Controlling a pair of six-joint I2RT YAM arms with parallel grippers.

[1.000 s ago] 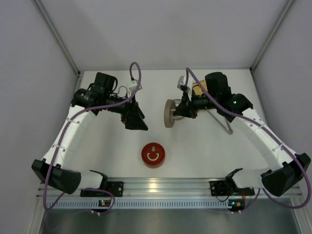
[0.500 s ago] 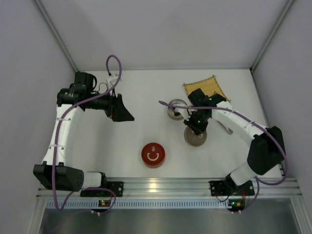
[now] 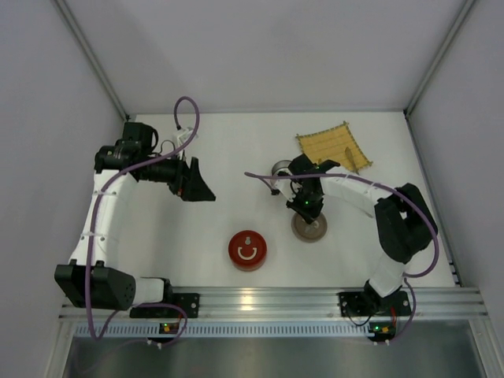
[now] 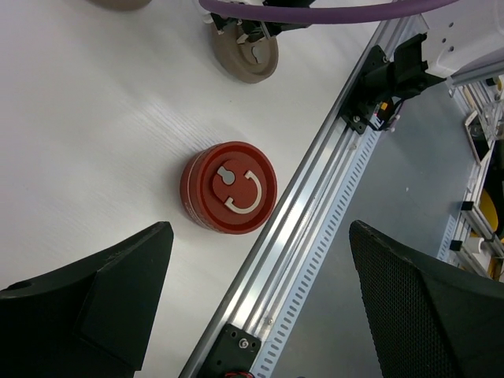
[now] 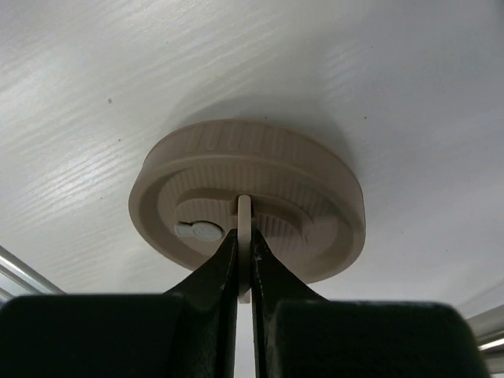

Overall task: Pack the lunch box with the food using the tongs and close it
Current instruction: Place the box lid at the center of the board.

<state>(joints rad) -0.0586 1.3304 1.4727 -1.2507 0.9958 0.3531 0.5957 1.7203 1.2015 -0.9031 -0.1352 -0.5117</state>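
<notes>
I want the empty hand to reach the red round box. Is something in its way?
Nothing visible does: only bare table lies between the open left gripper and the red round box.

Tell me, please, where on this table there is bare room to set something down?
Bare table lies at the back centre, between the left gripper and the yellow mat, and near-left, between the left arm and the red container. Crowded: right of centre, where the right gripper pinches the beige lid beside the metal bowl.
</notes>
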